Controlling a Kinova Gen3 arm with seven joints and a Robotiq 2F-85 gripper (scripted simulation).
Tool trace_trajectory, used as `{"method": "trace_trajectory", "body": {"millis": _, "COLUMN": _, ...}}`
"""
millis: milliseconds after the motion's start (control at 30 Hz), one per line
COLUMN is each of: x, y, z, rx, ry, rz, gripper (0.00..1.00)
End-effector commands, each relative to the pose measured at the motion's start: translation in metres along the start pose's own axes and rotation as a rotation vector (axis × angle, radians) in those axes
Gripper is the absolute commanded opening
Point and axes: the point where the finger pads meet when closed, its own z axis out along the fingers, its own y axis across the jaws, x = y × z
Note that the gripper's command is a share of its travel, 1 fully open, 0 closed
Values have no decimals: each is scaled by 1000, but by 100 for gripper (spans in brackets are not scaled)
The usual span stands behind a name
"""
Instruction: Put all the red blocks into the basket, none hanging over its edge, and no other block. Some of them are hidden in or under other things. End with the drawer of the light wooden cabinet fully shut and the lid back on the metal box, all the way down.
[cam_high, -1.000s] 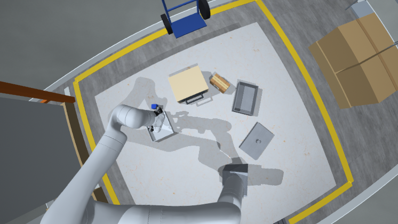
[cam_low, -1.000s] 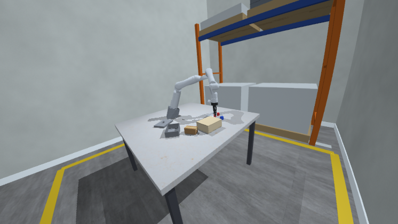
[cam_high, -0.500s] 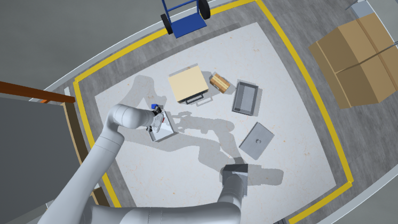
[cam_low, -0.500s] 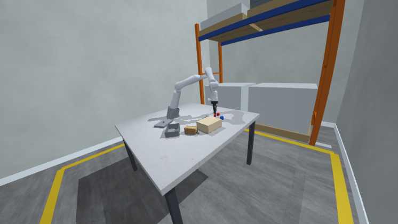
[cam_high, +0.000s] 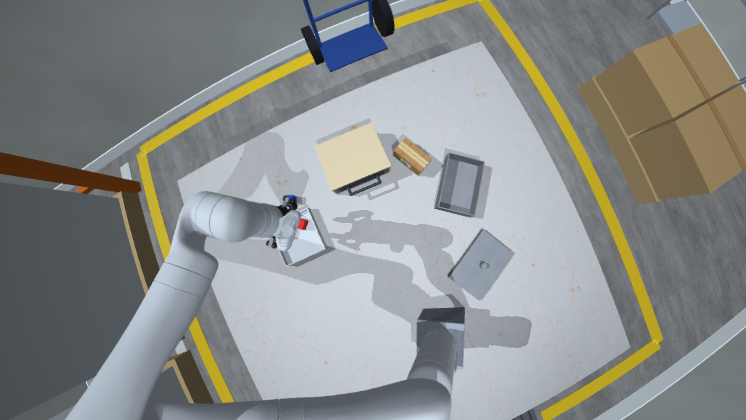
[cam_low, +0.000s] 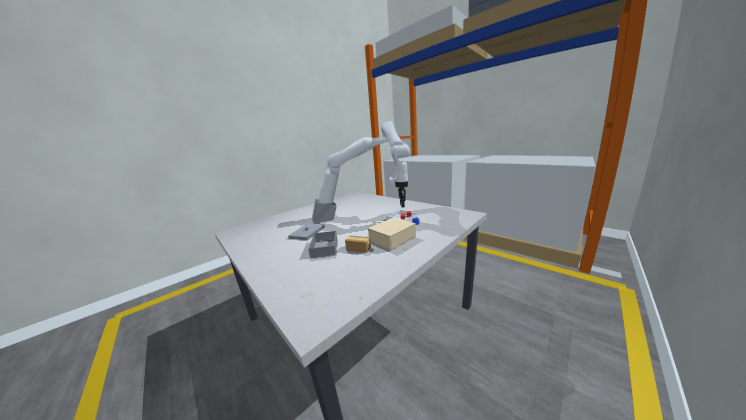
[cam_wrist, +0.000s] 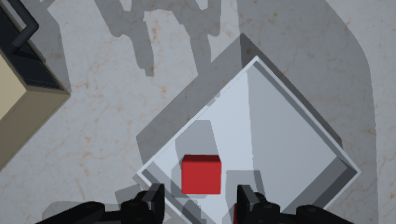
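My gripper (cam_low: 402, 203) (cam_wrist: 200, 200) is partly open and empty above the basket (cam_high: 306, 251) (cam_wrist: 292, 130). A red block (cam_high: 302, 224) (cam_wrist: 201, 176) sits inside the basket, just ahead of the fingertips in the wrist view. A second red block is mostly hidden behind a finger. A blue block (cam_high: 292, 196) (cam_low: 416, 221) is outside the basket at its corner. The light wooden cabinet (cam_high: 352, 156) (cam_low: 392, 232) looks shut. The metal box (cam_high: 460, 182) (cam_low: 323, 250) is uncovered; no block shows in it. Its lid (cam_high: 485, 250) (cam_low: 308, 230) lies on the table.
A small brown box (cam_high: 412, 155) (cam_low: 357, 243) stands between the cabinet and the metal box. The cabinet's dark handle (cam_high: 365, 184) sticks out toward the basket's side. The arm's base (cam_high: 441, 315) (cam_low: 324, 211) stands at the table edge.
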Motion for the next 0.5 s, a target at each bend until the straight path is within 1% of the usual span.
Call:
{"method": "trace_trajectory", "body": {"millis": 0, "x": 0, "y": 0, "z": -12, "rx": 0, "ry": -1, "rz": 0, "gripper": 53}}
{"method": "trace_trajectory", "body": {"millis": 267, "x": 0, "y": 0, "z": -44, "rx": 0, "ry": -1, "rz": 0, "gripper": 53}}
{"method": "trace_trajectory", "body": {"millis": 333, "x": 0, "y": 0, "z": -44, "rx": 0, "ry": -1, "rz": 0, "gripper": 53}}
{"method": "trace_trajectory", "body": {"millis": 467, "x": 0, "y": 0, "z": -56, "rx": 0, "ry": -1, "rz": 0, "gripper": 53}}
